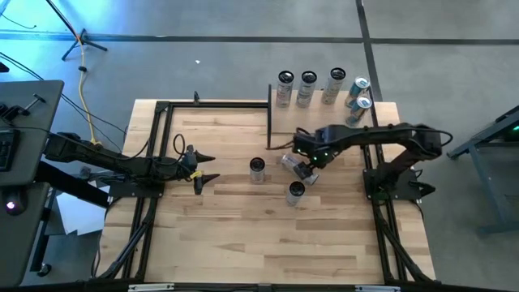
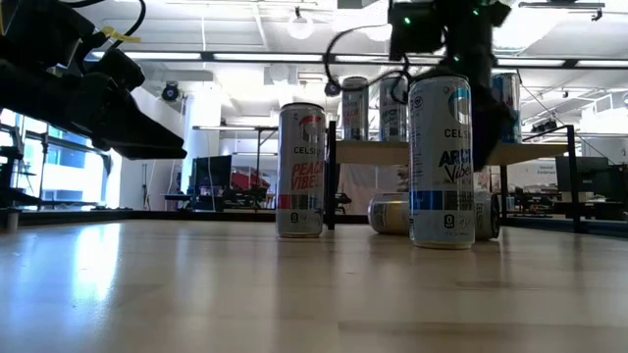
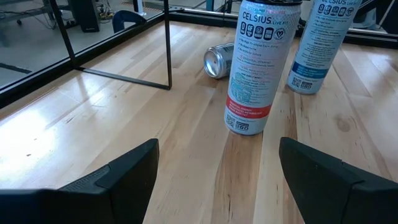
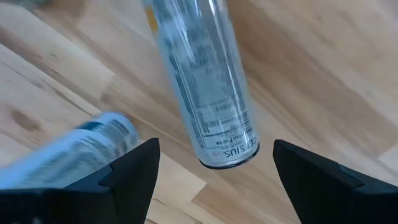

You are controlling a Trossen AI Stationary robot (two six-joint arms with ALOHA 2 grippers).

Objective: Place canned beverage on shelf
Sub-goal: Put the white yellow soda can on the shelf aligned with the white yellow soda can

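A silver can (image 4: pixel 199 81) lies on its side on the table; it also shows in the high view (image 1: pixel 289 164). My right gripper (image 4: pixel 216 146) is open and hovers over it, one finger on each side, touching nothing. Two cans stand upright on the table: a red-banded one (image 1: pixel 257 169) (image 2: pixel 300 172) and a blue-banded one (image 1: pixel 295 192) (image 2: pixel 441 162). The shelf (image 1: pixel 312 118) stands at the table's far right with several cans (image 1: pixel 306 88) upright on it. My left gripper (image 1: pixel 212 168) is open and empty at the table's left.
The shelf's thin black posts (image 3: pixel 168 43) stand just beyond the lying can. The blue-banded can (image 4: pixel 68 155) is close beside my right gripper. The black frame rails (image 1: pixel 154 146) run along the table's left and right sides. Bare wood lies toward the near edge (image 1: pixel 268 243).
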